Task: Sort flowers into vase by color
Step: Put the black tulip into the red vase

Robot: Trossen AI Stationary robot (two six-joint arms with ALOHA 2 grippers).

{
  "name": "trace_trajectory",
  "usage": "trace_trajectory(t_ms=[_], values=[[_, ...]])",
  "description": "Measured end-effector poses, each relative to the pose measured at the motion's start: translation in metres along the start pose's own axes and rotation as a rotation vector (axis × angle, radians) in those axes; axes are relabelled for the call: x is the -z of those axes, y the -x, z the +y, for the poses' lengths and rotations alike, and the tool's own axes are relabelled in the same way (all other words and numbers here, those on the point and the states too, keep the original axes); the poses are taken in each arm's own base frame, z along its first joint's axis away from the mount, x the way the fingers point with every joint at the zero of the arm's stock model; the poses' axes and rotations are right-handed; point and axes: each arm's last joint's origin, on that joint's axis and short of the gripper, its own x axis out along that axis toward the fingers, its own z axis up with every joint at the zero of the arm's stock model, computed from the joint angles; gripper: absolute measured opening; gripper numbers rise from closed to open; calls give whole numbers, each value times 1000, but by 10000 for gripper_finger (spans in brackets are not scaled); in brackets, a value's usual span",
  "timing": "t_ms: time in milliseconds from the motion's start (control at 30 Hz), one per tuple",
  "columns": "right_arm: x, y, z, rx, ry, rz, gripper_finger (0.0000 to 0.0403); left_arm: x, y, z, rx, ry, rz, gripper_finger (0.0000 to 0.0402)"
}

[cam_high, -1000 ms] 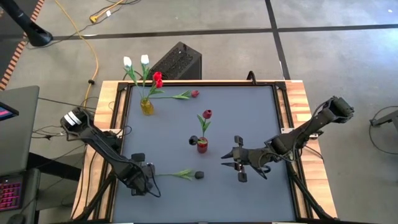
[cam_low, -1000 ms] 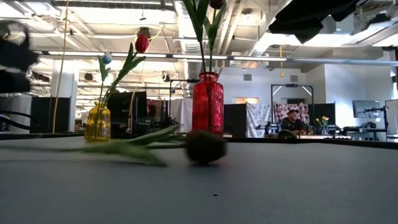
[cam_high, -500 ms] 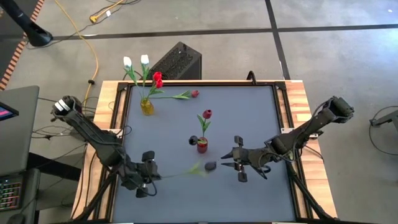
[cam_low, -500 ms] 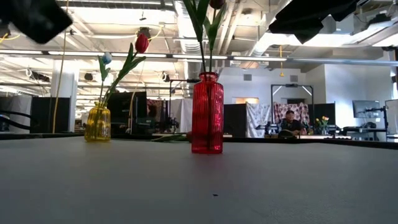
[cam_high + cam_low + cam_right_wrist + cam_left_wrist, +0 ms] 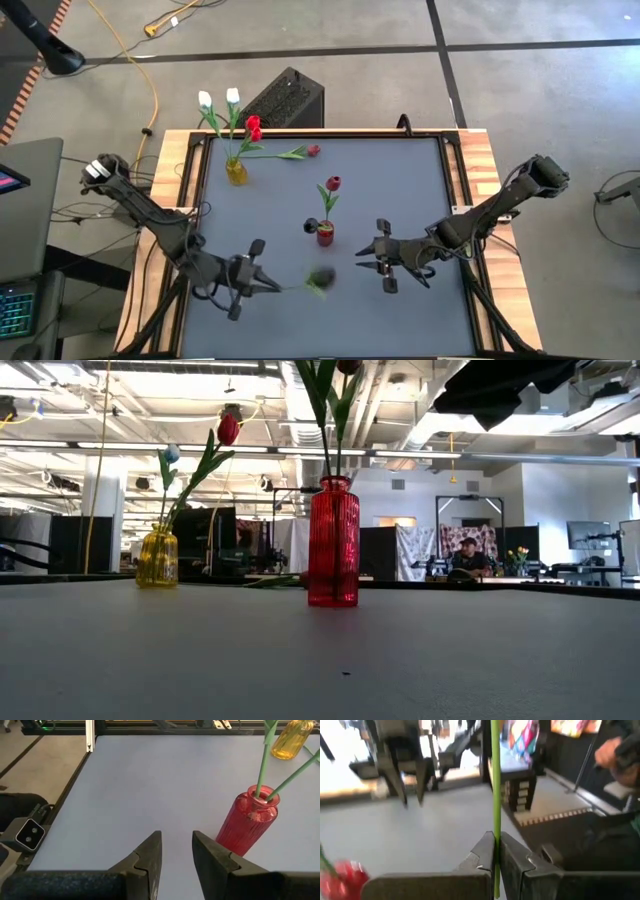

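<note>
Left gripper (image 5: 262, 283) clamped on green stem (image 5: 495, 805) of dark tulip (image 5: 320, 281), bud blurred just beyond fingertips. Right gripper (image 5: 366, 262) parted, empty, red vase (image 5: 325, 236) just ahead.

Two vases: yellow vase (image 5: 236, 172), red vase (image 5: 325, 235). Eight tulips: two white (image 5: 205, 99), four red (image 5: 333, 184), two dark (image 5: 321, 280). Two grippers
</note>
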Motion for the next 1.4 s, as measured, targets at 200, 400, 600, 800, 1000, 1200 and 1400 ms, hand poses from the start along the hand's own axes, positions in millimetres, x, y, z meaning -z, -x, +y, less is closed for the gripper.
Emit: trace_trajectory(t_ms=[200, 400, 600, 800, 1000, 1200, 1400], values=[[0, 0, 1, -2, 17, 1, 133, -17, -5, 15, -11, -117, -146, 0], [1, -2, -6, 24, 42, 21, 133, -25, -10, 34, 2, -197, -205, 0], [4, -5, -18, 76, 43, 75, 133, -30, -13, 51, 31, -282, -253, 0], [3, -7, -26, 103, 32, 82, 133, -29, -15, 73, -49, -312, -294, 0], [3, -9, -32, 126, 25, 98, 133, -31, -15, 106, -125, -302, -288, 0], [3, -10, -38, 146, 6, 99, 133, -38, -7, 136, -91, -269, -355, 0], [3, -10, -38, 148, -61, 94, 133, -52, 21, 152, 32, -264, -444, 0]])
